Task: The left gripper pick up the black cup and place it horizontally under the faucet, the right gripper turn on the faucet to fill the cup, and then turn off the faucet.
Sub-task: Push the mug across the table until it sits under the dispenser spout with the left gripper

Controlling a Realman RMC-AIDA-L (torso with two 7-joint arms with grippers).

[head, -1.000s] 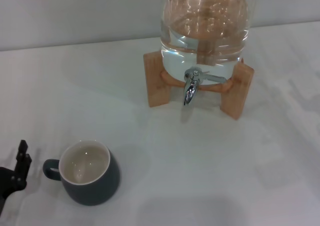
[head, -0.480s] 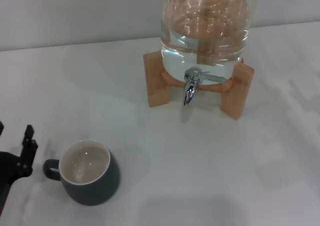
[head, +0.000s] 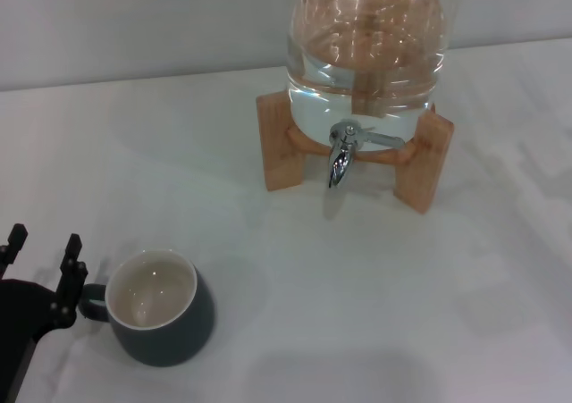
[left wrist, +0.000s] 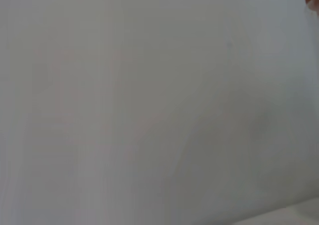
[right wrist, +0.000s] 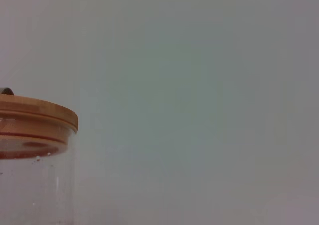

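The black cup (head: 161, 307) stands upright on the white table at the front left, cream inside showing, its small handle pointing left. My left gripper (head: 42, 249) is at the left edge, just left of the handle, with its two slim fingertips (head: 71, 245) apart and empty. The chrome faucet (head: 341, 155) hangs from the clear water jar (head: 366, 54) at the back centre, its thin lever pointing right. No water runs. My right gripper is out of view.
The jar rests on a wooden stand (head: 284, 144) with two upright side boards. The jar's orange-brown lid shows in the right wrist view (right wrist: 35, 120). The left wrist view shows mostly a blank pale wall, with a small brown thing in the top right corner.
My left gripper has moved forward and right toward the cup's handle, and a second fingertip has come into view. The cup and the faucet have not moved.
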